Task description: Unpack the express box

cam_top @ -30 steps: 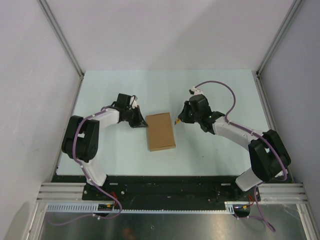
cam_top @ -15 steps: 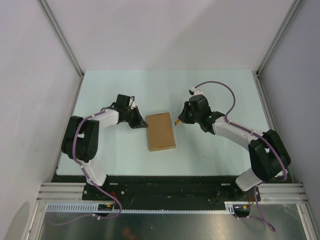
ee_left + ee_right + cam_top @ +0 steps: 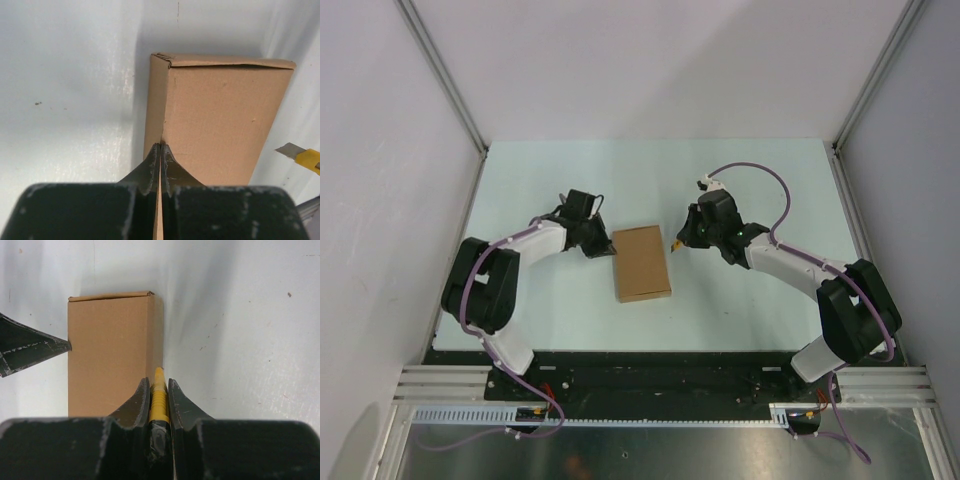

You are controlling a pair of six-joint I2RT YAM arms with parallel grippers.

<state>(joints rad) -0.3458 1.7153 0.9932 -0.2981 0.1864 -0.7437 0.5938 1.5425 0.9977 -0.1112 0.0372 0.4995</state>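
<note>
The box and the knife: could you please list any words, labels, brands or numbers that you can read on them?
No text can be read in any view.
Box: plain brown cardboard, no label or print on the faces that show.
Knife: yellow body, no brand or marking visible.

1. The left arm (image 3: 535, 238) has turned its wrist a little in place
2. Its elbow block has dropped slightly toward the near edge
3. The left tool (image 3: 606, 248), fingers pressed together, has stayed beside the express box (image 3: 642, 263), with its tips still right at the box's left side
</note>
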